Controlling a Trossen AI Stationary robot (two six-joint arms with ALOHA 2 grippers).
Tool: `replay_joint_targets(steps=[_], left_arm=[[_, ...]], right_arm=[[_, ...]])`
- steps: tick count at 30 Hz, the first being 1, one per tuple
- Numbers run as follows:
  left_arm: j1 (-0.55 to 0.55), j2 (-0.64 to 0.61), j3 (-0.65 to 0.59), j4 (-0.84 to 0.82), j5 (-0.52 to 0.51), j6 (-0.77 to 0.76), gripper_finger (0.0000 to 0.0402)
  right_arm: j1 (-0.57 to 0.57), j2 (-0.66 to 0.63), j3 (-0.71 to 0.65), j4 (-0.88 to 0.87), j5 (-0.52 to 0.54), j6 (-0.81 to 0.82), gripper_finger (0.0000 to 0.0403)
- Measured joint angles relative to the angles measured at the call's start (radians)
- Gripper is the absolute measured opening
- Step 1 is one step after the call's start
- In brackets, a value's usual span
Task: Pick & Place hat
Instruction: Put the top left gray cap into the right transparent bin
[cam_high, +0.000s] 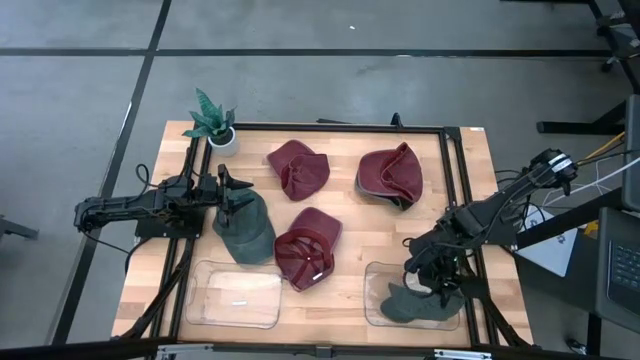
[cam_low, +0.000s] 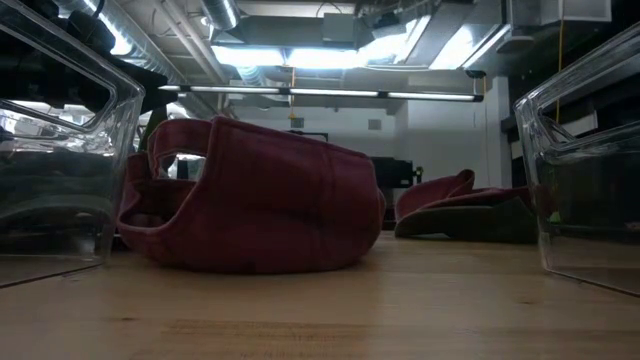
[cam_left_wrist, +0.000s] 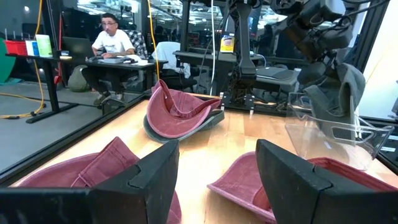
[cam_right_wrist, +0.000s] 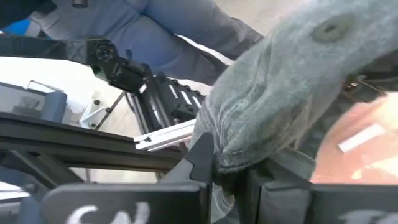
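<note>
Drooping limp from the right tool (cam_high: 432, 277) pinching it, the grey-green hat (cam_high: 415, 303) crumples into the clear bin (cam_high: 372, 312).

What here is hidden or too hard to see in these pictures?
- Left gripper: from above its tips merge with the green hat; contact is unclear.
- Green hat in the right bin: the right gripper covers part.
- Low view: the red hat blocks part of what is behind; both arms are out of view.
</note>
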Motion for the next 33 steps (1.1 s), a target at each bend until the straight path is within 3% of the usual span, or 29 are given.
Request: replay_joint_targets(steps=[12, 27, 30, 33], left_arm=[[0.0, 0.0, 0.0, 0.0, 0.0, 0.0, 0.021], [0.0, 0.0, 0.0, 0.0, 0.0, 0.0, 0.021], [0.0, 0.0, 0.0, 0.0, 0.0, 0.0, 0.021], [0.0, 0.0, 0.0, 0.0, 0.0, 0.0, 0.021]], right_arm=[[-0.035, 0.0, -0.003, -0.026, 0.074, -0.08, 0.004], [-0.044, 0.0, -0.003, -0.043, 0.089, -0.104, 0.0061], [-0.048, -0.001, -0.003, -0.056, 0.151, -0.122, 0.0063], [-0.048, -0.005, -0.003, -0.071, 0.28, -0.124, 0.0064]])
